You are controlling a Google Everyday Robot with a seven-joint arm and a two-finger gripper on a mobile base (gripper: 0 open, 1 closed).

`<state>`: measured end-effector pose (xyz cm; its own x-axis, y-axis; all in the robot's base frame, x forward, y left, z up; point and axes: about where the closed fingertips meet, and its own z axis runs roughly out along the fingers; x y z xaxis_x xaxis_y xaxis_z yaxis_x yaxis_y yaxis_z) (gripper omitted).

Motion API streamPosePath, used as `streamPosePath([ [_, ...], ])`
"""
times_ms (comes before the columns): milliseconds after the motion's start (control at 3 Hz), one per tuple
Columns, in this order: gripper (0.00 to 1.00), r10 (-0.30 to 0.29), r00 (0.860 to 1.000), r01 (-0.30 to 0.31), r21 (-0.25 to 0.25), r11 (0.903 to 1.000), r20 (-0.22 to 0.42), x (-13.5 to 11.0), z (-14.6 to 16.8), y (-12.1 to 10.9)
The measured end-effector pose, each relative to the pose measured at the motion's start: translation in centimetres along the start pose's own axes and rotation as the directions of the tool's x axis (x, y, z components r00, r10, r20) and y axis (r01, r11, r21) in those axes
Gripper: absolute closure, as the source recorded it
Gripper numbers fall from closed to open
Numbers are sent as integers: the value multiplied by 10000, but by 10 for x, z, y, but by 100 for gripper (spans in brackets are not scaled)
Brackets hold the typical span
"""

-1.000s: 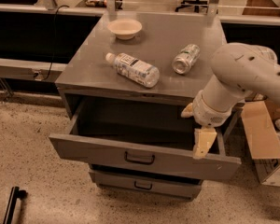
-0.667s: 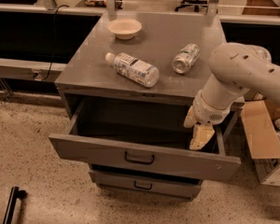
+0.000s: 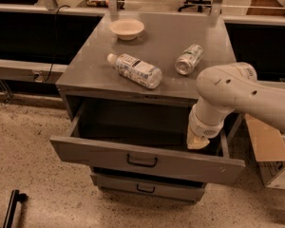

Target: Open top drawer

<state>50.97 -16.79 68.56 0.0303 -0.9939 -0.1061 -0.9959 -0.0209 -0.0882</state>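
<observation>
The top drawer [image 3: 99,152] of the grey metal cabinet stands pulled out, its deep grey interior [image 3: 133,122] in view. Its small black bar handle [image 3: 141,161] sits at the centre of the front panel. My gripper [image 3: 197,141] hangs from the white arm [image 3: 228,87] at the drawer's right end, just above the inside, behind the front panel. It is apart from the handle, well to its right. Nothing shows in its grasp.
On the cabinet top [image 3: 161,37] lie a plastic bottle [image 3: 135,70] and a can [image 3: 188,59], with a pale bowl [image 3: 127,28] at the back. A shorter drawer [image 3: 147,186] sits below, closed. A cardboard box [image 3: 268,146] stands to the right. A black object [image 3: 12,208] lies on the floor at the left.
My gripper has come down and slightly left, to just above the drawer's inside. The drawer stays open.
</observation>
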Motion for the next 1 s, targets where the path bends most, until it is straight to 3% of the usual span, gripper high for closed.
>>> streamPosePath([
  [333,100,207,9998,-205,265,9994,-65,1,34,6],
  [667,100,546,9975,-553,148,9984,448,8,61,12],
  [1000,100,525,9904,-502,-211,9985,1281,6,61,22],
])
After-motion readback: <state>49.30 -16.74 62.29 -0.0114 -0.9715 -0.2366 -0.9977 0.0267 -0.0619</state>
